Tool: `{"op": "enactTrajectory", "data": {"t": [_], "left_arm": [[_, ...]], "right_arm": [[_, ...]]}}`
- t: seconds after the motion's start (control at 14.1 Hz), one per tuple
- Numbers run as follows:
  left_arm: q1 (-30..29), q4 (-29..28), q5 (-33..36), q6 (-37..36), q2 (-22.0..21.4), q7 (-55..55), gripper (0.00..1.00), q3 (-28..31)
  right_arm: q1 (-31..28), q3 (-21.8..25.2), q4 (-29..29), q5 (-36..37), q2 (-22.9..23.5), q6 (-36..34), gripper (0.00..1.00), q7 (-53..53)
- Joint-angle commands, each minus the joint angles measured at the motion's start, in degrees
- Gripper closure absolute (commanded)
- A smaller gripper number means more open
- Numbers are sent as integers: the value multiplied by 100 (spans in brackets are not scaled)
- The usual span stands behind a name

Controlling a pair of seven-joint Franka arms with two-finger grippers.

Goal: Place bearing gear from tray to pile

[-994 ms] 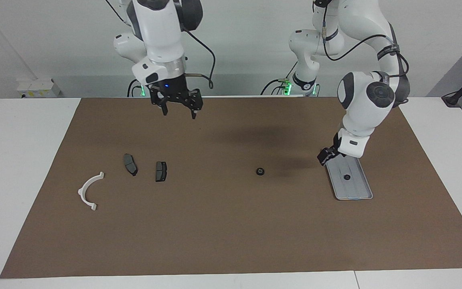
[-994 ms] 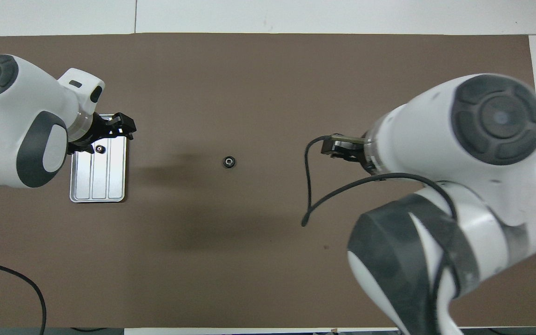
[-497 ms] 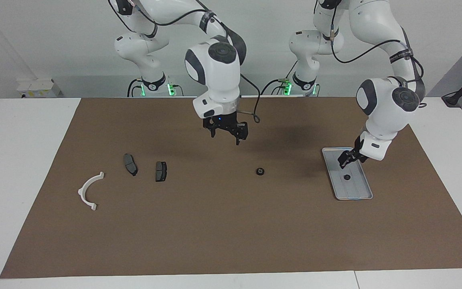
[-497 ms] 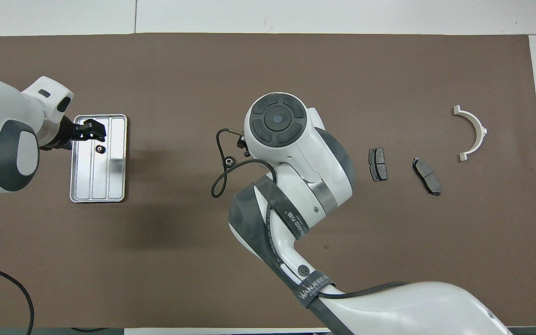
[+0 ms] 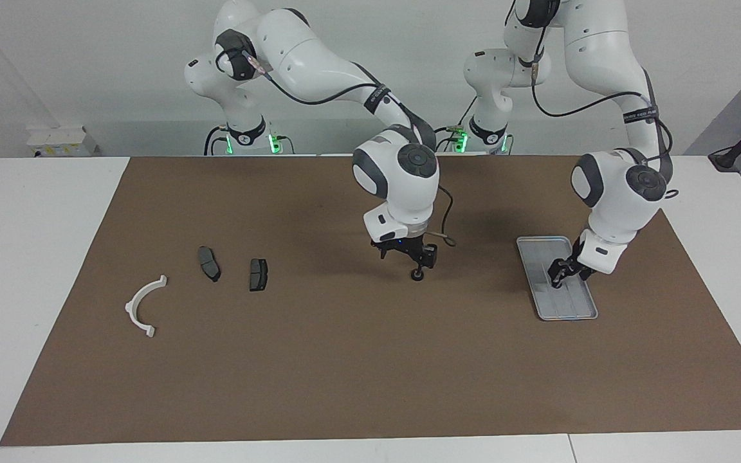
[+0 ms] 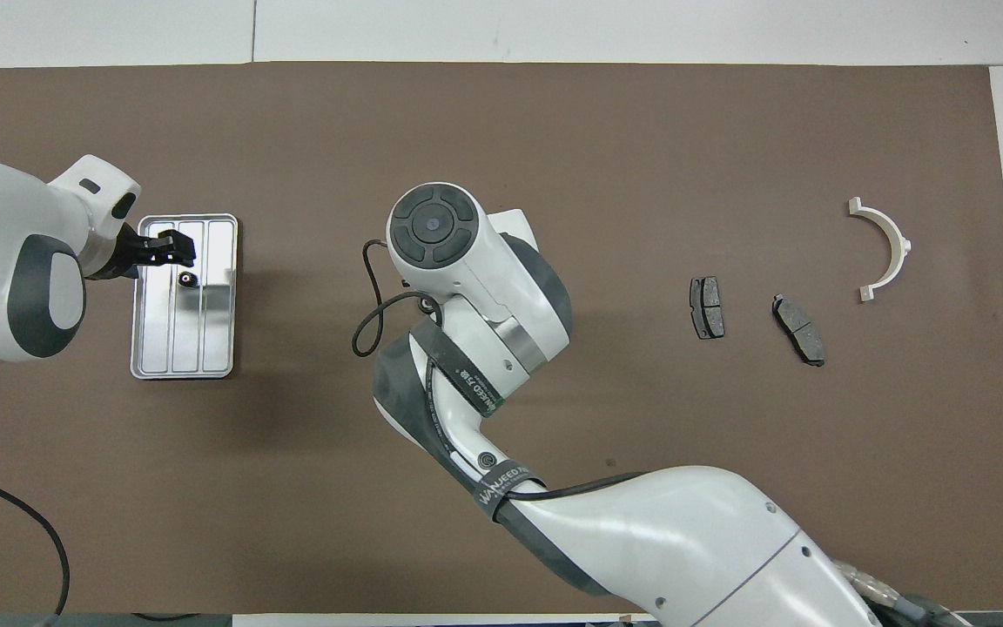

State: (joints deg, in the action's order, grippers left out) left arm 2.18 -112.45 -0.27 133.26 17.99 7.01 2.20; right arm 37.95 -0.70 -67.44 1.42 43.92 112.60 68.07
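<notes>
Now left gripper point(image 5: 557, 274) over tray point(image 5: 541, 246)

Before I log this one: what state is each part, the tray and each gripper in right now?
tray: flat on the mat, holding one gear.
tray gear: lying in the tray, not lifted.
second gear: on the mat mid-table, not gripped.
left gripper: low over the tray, by the tray gear.
right gripper: open, low over the second gear.
brake pads: flat, apart.
white bracket: flat, apart from the pads.
</notes>
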Motion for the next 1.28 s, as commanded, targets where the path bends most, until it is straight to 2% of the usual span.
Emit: {"op": "enactTrajectory", "data": {"t": [0.0,0.07,0.35,0.57,0.85,1.21], "left_arm": [[11,-163,71,200,-77,-51,23,-9],[11,-180,71,218,-42,-51,28,-9],[11,-329,71,227,-50,-51,36,-9],[11,-426,71,297,-68,-16,46,0],[2,-462,71,324,-77,-24,51,-9],[-15,-470,71,385,-68,-24,51,0]], "right_arm": [[142,35,450,69,344,-107,0,320],[195,35,529,69,449,-98,0,364],[397,44,732,69,792,-89,0,426],[415,53,732,86,828,-107,0,426],[406,62,724,130,819,-116,1,426],[371,53,671,113,828,139,15,435]]}}
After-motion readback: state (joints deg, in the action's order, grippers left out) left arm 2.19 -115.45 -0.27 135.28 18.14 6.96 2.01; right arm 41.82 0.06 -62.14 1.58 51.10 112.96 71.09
